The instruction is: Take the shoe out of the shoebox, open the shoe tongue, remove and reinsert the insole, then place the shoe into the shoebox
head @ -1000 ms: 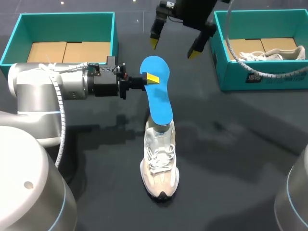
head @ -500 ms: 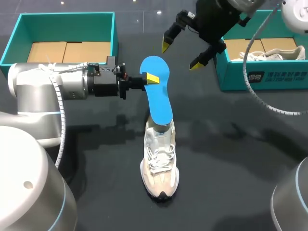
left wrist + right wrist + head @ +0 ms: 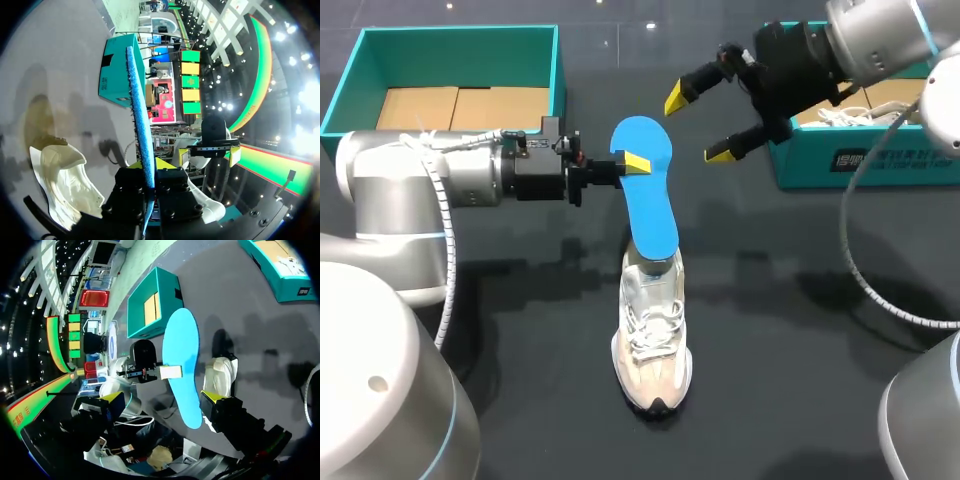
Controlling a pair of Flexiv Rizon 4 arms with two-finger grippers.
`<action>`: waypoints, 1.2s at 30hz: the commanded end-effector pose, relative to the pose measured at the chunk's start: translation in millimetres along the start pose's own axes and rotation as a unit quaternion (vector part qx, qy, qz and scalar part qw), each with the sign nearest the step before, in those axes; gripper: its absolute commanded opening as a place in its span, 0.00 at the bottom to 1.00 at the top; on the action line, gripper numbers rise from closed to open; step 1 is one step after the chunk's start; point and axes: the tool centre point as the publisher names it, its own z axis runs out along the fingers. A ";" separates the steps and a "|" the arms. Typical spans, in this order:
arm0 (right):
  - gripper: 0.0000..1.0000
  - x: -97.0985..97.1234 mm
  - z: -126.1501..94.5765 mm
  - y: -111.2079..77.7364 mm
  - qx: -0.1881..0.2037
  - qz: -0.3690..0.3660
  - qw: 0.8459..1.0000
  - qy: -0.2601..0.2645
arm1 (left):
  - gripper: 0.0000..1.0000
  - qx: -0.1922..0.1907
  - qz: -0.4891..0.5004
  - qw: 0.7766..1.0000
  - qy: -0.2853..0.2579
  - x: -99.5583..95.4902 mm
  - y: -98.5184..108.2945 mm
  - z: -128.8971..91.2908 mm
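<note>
At the far left of the dark counter (image 3: pixel 800 300) sits an open teal shoebox (image 3: pixel 460 32) with bare cardboard on its floor. The left arm (image 3: pixel 430 185) comes in level in front of it, and the left end effector (image 3: pixel 632 163) is closed on one long edge of a blue insole (image 3: pixel 650 205), a yellow-tipped finger pressed against each face near its upper end. The left wrist view shows the insole edge-on, running straight out between those two fingers. The insole slants upward; its lower end hangs free above the opening of a cream lace-up sneaker (image 3: pixel 652 335), which stands upright mid-counter, toe toward the robot. Just right of the insole's upper end, and apart from it, hangs the right end effector (image 3: pixel 700 125), fingers spread wide and holding nothing. Behind it, at the far right, is a second teal shoebox (image 3: pixel 850 165) with something pale and laced (image 3: pixel 835 117) lying inside, mostly hidden by the right arm (image 3: pixel 865 45).
</note>
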 end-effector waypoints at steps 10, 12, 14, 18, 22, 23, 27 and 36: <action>1.00 -14.3 8.8 -1.0 0.000 0.013 0.992 0.125 | 0.00 -0.001 0.000 1.000 -0.001 -0.2 0.4 -0.7; 1.00 -15.5 8.9 -1.1 -0.001 0.014 0.992 0.128 | 0.00 0.000 0.011 1.000 0.004 0.7 -0.3 -4.0; 1.00 -17.0 9.0 -1.2 -0.001 0.014 0.991 0.131 | 0.00 0.000 0.025 1.000 0.007 2.3 -0.1 -8.3; 1.00 -19.6 9.1 -1.5 0.001 0.016 0.991 0.135 | 0.00 0.004 0.065 0.998 0.010 7.8 0.1 -16.1; 1.00 -20.3 8.9 -0.9 0.003 0.014 0.990 0.140 | 0.00 0.013 0.126 0.992 0.013 15.9 -1.7 -22.9; 1.00 -20.5 8.8 -0.6 0.004 0.013 0.990 0.144 | 0.00 0.016 0.150 0.988 0.015 18.2 -1.6 -24.6; 1.00 -21.0 8.7 1.0 0.009 0.011 0.988 0.151 | 0.00 0.024 0.238 0.971 0.027 27.1 -2.5 -30.0; 1.00 -21.6 8.3 2.7 0.012 0.006 0.986 0.164 | 0.00 0.057 0.441 0.892 0.082 40.0 -8.8 -37.0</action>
